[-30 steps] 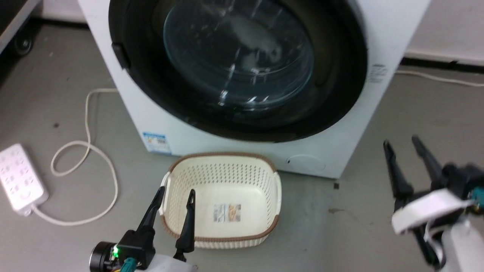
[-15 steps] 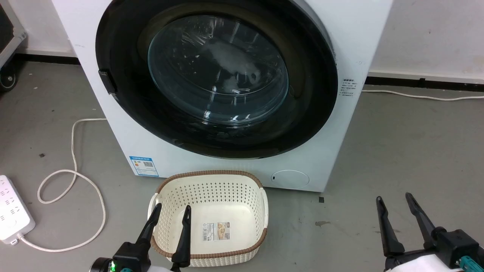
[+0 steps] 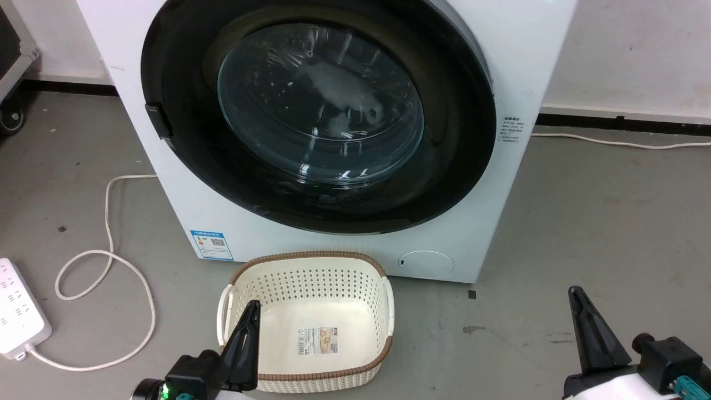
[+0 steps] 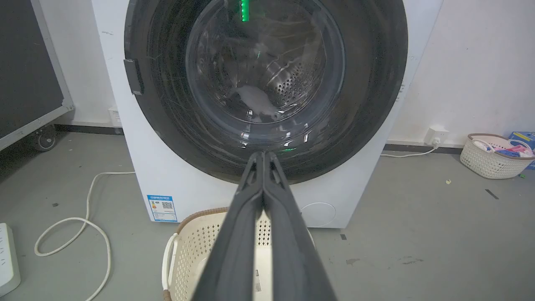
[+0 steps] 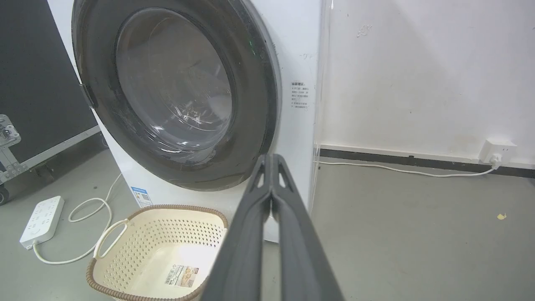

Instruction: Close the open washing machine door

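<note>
Washing machine door seemingly flush, glass outward; left gripper, right gripper tight together, empty.

Tapered black fingers: left gripper, lower left, green light; right gripper, lower right, white casing, teal connector.

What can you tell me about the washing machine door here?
The washing machine door is large and round: a wide glossy black rim around a bulging clear glass window, with a small black tab on its left edge. It appears to lie flush against the white washer front, seemingly shut. Nothing else touches it.
</note>
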{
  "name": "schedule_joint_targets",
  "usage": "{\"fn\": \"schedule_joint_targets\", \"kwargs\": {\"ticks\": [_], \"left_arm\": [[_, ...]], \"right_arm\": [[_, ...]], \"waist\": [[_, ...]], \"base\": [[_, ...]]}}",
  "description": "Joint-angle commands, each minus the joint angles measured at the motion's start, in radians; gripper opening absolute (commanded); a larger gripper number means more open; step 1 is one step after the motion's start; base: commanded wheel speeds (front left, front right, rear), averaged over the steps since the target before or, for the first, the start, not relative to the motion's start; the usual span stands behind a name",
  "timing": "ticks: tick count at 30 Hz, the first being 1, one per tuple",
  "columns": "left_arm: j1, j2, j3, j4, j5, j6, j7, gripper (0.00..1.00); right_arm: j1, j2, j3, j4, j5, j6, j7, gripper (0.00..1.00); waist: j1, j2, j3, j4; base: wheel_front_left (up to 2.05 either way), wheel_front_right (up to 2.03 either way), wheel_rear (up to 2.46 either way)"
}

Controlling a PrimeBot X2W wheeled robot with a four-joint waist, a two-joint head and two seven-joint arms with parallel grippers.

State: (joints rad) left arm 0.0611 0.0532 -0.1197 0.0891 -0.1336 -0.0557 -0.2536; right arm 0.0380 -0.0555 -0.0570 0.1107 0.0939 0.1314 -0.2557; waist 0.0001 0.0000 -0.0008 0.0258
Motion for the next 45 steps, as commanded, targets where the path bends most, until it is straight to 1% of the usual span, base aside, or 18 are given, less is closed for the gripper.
{"fn": "schedule_joint_targets", "kwargs": {"ticks": [1, 45], "left_arm": [[-0.002, 0.0, 0.003, -0.003, 0.004, 0.002, 0.006, 0.0], [-0.025, -0.001, 0.049, -0.037, 0.055, 0.023, 0.104, 0.0]], "right_arm": [[-0.001, 0.0, 0.001, -0.004, -0.003, 0.0, 0.007, 0.0], [-0.016, 0.002, 0.023, -0.046, -0.039, 0.0, 0.106, 0.0]], "waist": [[0.0, 0.0, 0.0, 0.0], [-0.0001, 0.0, 0.0, -0.01]], "base": [[0.0, 0.0, 0.0], [0.0, 0.0, 0.0]]}}
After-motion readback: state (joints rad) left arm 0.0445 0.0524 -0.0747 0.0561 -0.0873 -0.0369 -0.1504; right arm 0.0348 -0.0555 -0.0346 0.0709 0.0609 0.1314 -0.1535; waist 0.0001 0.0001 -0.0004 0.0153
